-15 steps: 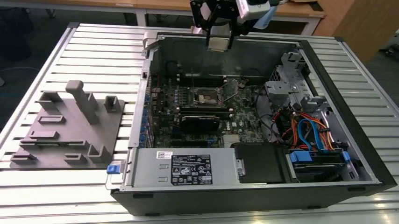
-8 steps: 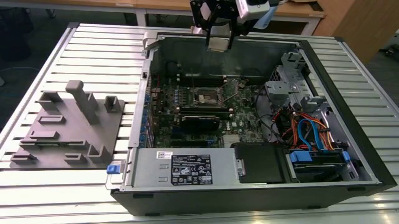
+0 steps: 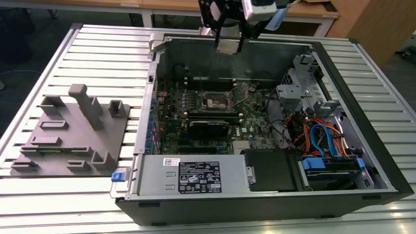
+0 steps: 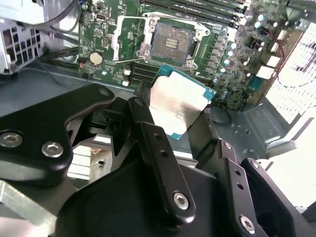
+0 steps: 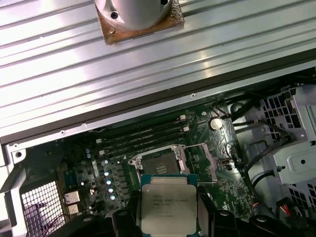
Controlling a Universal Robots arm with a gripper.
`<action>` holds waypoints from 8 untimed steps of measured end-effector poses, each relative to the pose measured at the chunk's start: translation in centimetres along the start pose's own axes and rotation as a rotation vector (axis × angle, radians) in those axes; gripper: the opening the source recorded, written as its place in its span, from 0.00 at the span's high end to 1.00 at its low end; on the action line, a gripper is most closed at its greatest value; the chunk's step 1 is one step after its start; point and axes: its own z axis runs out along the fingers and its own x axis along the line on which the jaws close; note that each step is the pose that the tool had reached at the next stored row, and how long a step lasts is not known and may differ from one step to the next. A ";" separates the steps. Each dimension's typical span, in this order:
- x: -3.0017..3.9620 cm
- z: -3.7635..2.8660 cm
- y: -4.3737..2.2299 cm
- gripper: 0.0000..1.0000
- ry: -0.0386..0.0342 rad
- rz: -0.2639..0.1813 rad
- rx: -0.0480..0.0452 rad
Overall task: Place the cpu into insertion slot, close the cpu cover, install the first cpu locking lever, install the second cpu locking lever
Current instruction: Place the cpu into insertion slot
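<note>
Hand point(image 3: 229, 44) first: it's clamped on the cpu point(image 5: 169, 207) by two opposite edges, probably so the chip can be lowered in flat. It's held up high over the far wall of the open computer case point(image 3: 380, 156), which is laid on its side on the slatted counter point(image 3: 97, 48). Packed inside are the motherboard point(image 3: 172, 105), a power supply point(image 3: 201, 178) and drive cables. The insertion slot point(image 3: 217, 101) is left bare, nothing seated yet, well below the chip.
</note>
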 end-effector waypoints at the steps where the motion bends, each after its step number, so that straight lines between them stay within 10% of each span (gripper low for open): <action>1: 0.02 0.00 0.00 0.46 -0.0010 0.011 -0.0002; 8: 0.22 0.00 -0.07 0.46 -0.0032 0.036 -0.0006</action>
